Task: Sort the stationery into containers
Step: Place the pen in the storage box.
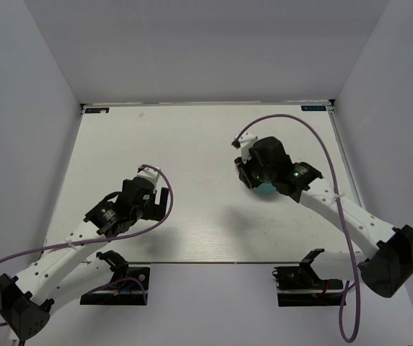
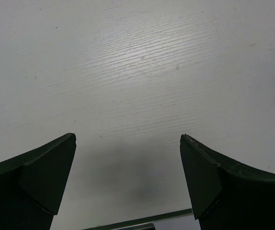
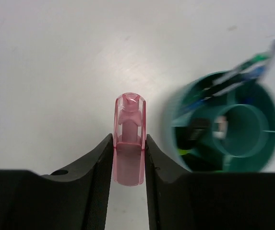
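My right gripper (image 3: pixel 129 143) is shut on a pink marker (image 3: pixel 129 139) with a clear pink cap, held above the table. The round teal organiser (image 3: pixel 223 124) stands just to its right in the right wrist view, blurred, with blue pens, a black highlighter and a small white-pink eraser inside. In the top view the right gripper (image 1: pixel 253 173) covers most of the organiser (image 1: pixel 266 189). My left gripper (image 2: pixel 127 143) is open and empty above bare table; it also shows in the top view (image 1: pixel 164 202) at the near left.
The white table (image 1: pixel 192 144) has walls on the left, right and back. Its near edge (image 2: pixel 142 221) shows just under the left gripper. Purple cables loop off both arms.
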Controlling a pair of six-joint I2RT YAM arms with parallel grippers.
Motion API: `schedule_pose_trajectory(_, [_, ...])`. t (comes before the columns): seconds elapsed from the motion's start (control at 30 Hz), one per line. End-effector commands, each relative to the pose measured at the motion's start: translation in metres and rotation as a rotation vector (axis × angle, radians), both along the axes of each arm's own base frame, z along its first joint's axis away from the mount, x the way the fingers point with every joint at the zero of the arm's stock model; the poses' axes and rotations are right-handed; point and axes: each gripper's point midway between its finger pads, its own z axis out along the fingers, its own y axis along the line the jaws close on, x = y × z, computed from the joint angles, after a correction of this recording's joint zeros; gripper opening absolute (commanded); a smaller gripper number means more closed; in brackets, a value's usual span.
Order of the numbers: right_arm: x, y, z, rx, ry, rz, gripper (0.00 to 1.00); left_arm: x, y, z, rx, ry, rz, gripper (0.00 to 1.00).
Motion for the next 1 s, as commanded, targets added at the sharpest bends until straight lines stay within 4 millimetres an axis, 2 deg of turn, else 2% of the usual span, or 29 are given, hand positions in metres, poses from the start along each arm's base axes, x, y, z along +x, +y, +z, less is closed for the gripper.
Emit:
schedule_pose_trajectory(0.0, [0.047,-0.046,0.049,-0.061,-0.251,-0.271,0.00,0.001,0.001,0.001,-0.005,-0.014,0.002,0.99])
schedule_pose_trajectory(0.07, [0.068,-0.073,0.068,-0.074,-0.361,-0.405,0.00,0.001,0.001,0.000,-0.003,-0.010,0.001,0.99])
schedule_pose_trajectory(0.17, [0.084,-0.109,0.085,-0.092,-0.441,-0.552,0.00,0.002,0.001,0.001,-0.003,-0.014,0.001,0.99])
schedule_pose_trajectory(0.23, [0.092,-0.129,0.088,-0.102,-0.475,-0.616,0.00,0.001,0.001,0.000,-0.002,-0.008,0.001,0.99])
schedule_pose_trajectory(0.3, [0.100,-0.134,0.094,-0.081,-0.504,-0.644,0.00,0.001,0.002,0.000,0.000,-0.008,0.002,0.99])
schedule_pose_trajectory(0.4, [0.108,-0.150,0.081,-0.068,-0.481,-0.697,0.00,0.001,0.002,-0.001,0.001,-0.007,0.003,0.99])
schedule_pose_trajectory(0.47, [0.113,-0.153,0.065,-0.051,-0.432,-0.704,0.00,0.001,0.001,-0.001,0.001,-0.006,0.000,0.99])
schedule_pose_trajectory(0.5, [0.114,-0.161,0.057,-0.052,-0.409,-0.723,0.00,0.001,0.001,0.000,0.000,-0.007,0.000,0.99])
schedule_pose_trajectory(0.57, [0.116,-0.153,0.040,-0.002,-0.350,-0.700,0.00,0.001,0.001,-0.002,0.003,-0.004,0.000,0.99])
schedule_pose_trajectory(0.6, [0.119,-0.161,0.036,0.003,-0.338,-0.722,0.00,0.001,0.001,-0.002,0.003,-0.001,-0.001,0.99])
schedule_pose_trajectory(0.63, [0.120,-0.155,0.036,0.039,-0.316,-0.709,0.00,0.001,0.001,-0.001,0.003,-0.002,0.001,0.99])
schedule_pose_trajectory(0.67, [0.122,-0.154,0.026,0.047,-0.275,-0.718,0.00,0.001,0.001,-0.002,0.003,-0.001,0.000,0.99])
schedule_pose_trajectory(0.7, [0.123,-0.162,0.022,0.052,-0.258,-0.739,0.00,0.001,0.001,-0.002,0.003,-0.002,-0.001,0.99])
schedule_pose_trajectory(0.73, [0.124,-0.155,0.016,0.075,-0.222,-0.728,0.00,0.001,0.001,-0.002,0.007,-0.001,0.001,0.99])
schedule_pose_trajectory(0.97, [0.125,-0.158,-0.019,0.143,-0.080,-0.757,0.00,0.001,0.001,-0.002,0.008,0.001,-0.003,0.99])
